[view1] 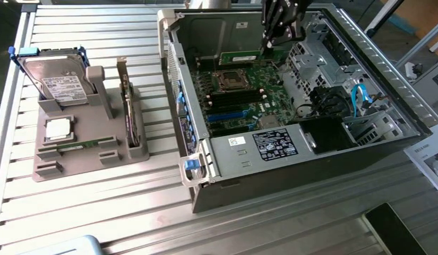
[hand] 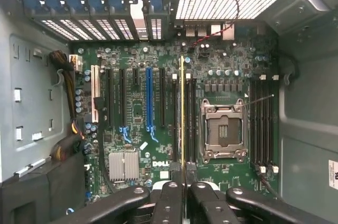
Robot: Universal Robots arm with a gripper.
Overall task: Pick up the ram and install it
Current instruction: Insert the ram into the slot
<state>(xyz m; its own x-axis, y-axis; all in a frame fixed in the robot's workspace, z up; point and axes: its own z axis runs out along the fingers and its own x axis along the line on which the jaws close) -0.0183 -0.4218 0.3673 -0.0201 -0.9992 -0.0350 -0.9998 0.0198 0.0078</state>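
The ram (view1: 240, 55) is a thin green stick hanging level above the motherboard (view1: 240, 101) inside the open computer case (view1: 360, 154). My gripper (view1: 269, 47) comes down from above and is shut on one end of it. In the wrist view the ram (hand: 182, 113) appears edge-on as a thin yellow-green line running out from between the black fingers (hand: 170, 197). It hangs over the long black memory slots (hand: 189, 123) beside the empty CPU socket (hand: 223, 131). More black slots (hand: 261, 123) lie on the socket's other side.
On the exterior view's left a grey holder (view1: 84, 154) carries a silver hard drive (view1: 59, 82), an upright expansion card (view1: 127, 106) and a small green strip (view1: 87, 144). Inside the case are blue card slots (hand: 149, 97), a heatsink (hand: 124, 165), cables (view1: 325, 103) and a drive cage (view1: 318, 58).
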